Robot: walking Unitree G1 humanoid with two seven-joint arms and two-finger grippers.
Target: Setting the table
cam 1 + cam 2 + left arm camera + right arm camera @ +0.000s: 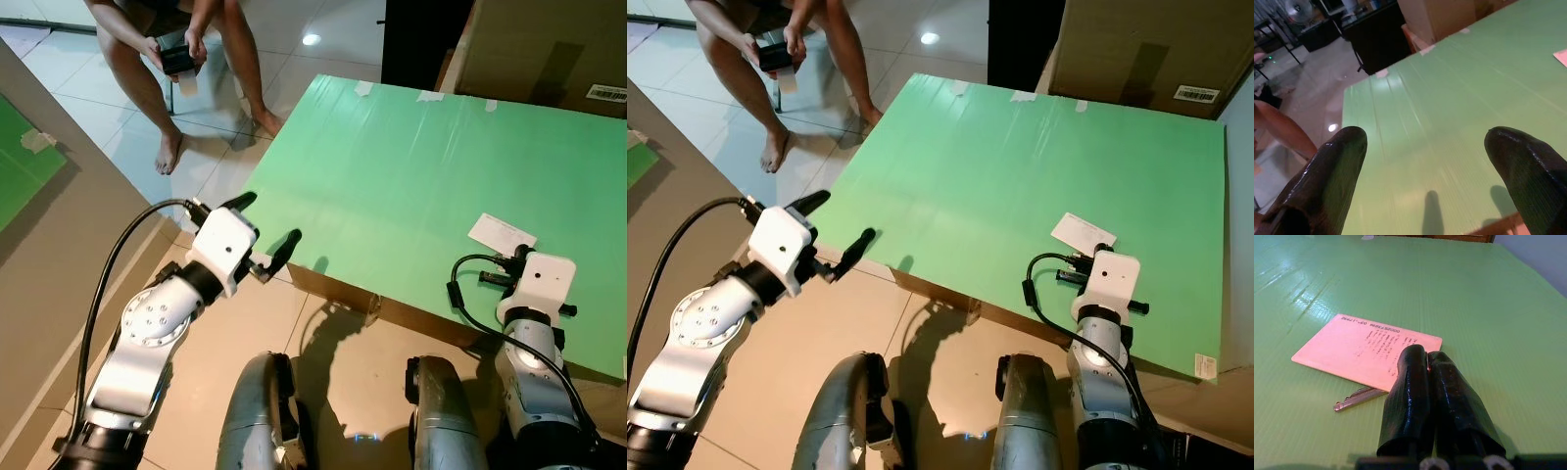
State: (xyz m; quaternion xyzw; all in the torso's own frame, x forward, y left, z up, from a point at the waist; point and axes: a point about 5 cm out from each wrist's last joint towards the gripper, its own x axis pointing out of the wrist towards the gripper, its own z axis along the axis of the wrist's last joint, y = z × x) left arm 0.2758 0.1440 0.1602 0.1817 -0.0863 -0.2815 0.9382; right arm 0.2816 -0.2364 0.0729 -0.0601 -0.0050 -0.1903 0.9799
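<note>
The green table top lies before me, bare but for a pale card near its front right. My right gripper is shut, its tips resting at the printed card. A small metal piece sticks out from under the card's edge. My left gripper is open and hovers at the table's near left corner, pointing across the green surface with nothing between its fingers.
A person sits beyond the table's far left corner, holding a dark device. Cardboard boxes stand behind the table at the back right. A brown wall runs along my left. Tiled floor lies between wall and table.
</note>
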